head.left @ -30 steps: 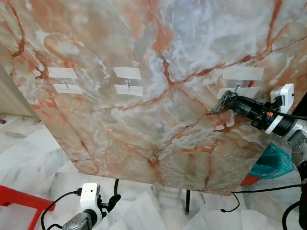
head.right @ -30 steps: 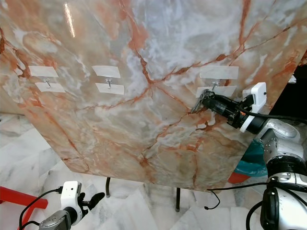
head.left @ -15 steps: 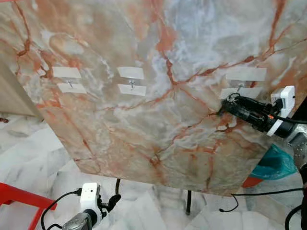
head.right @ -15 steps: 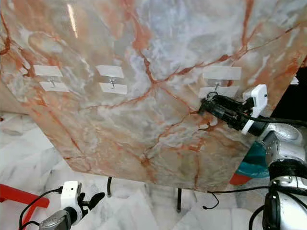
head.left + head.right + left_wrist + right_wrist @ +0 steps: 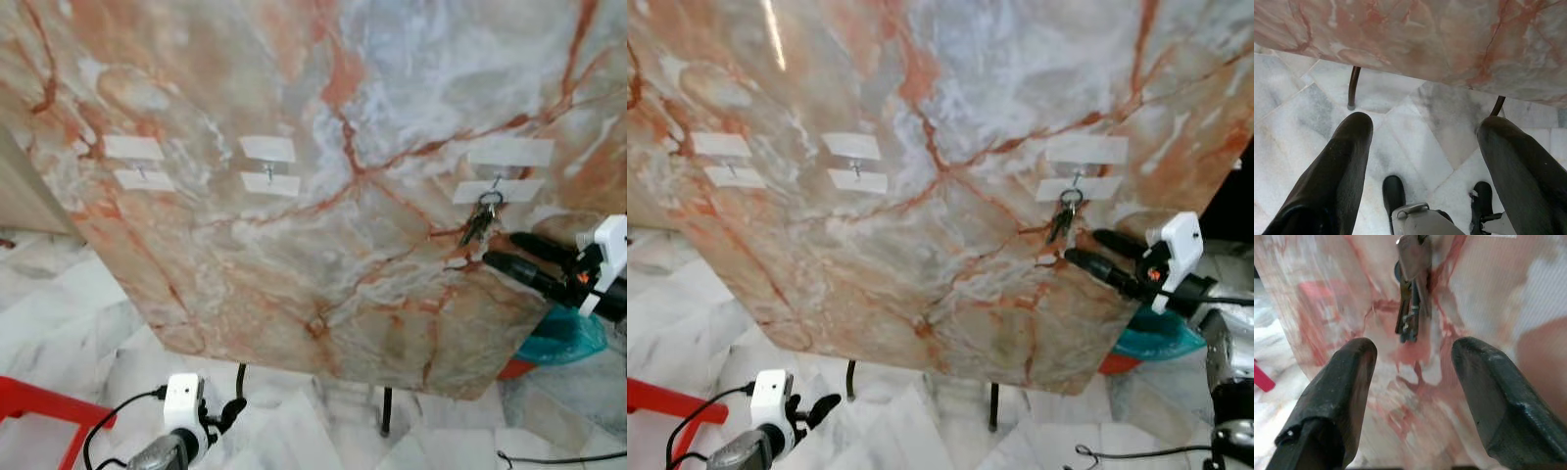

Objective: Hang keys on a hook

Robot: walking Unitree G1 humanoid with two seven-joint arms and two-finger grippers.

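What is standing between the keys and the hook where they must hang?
Nothing visible. The keys already hang from the right-hand hook on the marble panel; the right pincer is open just below them, apart from them.

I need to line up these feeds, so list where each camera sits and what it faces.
Left and right eye views: on the head, facing the marble panel; keys hang from the right hook, right gripper open below them.
Left wrist view: looks down past the left gripper at floor tiles and the robot's feet.
Right wrist view: faces the keys between its fingers.
Shared: keys, panel.
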